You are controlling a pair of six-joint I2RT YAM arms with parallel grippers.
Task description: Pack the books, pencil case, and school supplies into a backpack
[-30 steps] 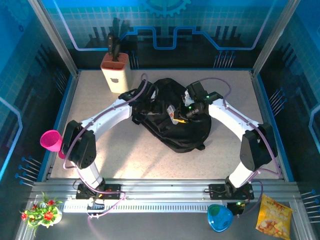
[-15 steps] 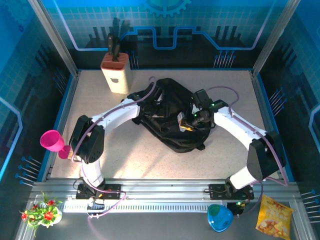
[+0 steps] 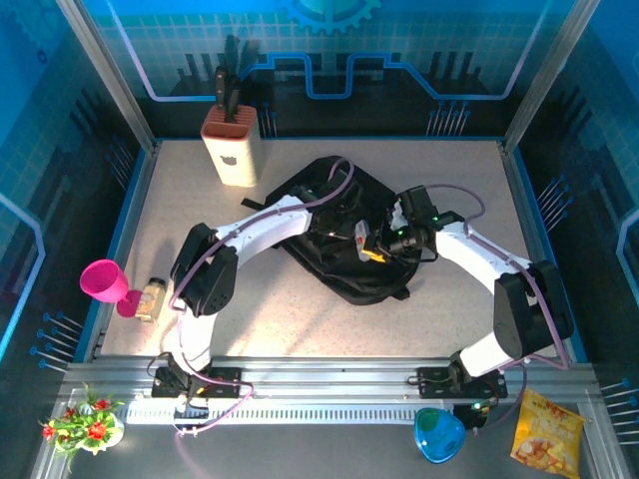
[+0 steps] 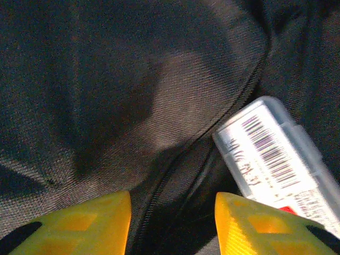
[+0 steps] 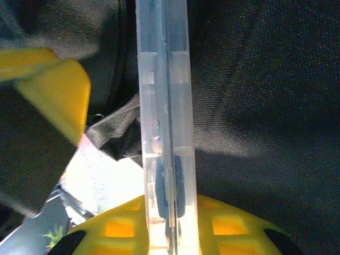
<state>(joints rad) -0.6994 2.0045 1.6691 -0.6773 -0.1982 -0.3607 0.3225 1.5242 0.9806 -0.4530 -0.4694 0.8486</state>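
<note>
Black backpack (image 3: 364, 279) lies mid-counter (image 3: 290, 319). The left gripper (image 4: 172, 210) is over its zipper, jaws partly apart and empty. To the right, the right gripper (image 5: 169, 226) pinches a clear plastic case (image 5: 164, 106) edge-on over the fabric.

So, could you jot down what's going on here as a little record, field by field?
Bag: black backpack, lying mid-table beneath both arms
Right hand: shut on a clear plastic case, held over the backpack
Left hand: open, fingers apart above a seam in the backpack fabric, nothing between them
Case detail: white barcode label on one face
Elsewhere: knife block at the far left of the table, pink cup at its left edge
</note>
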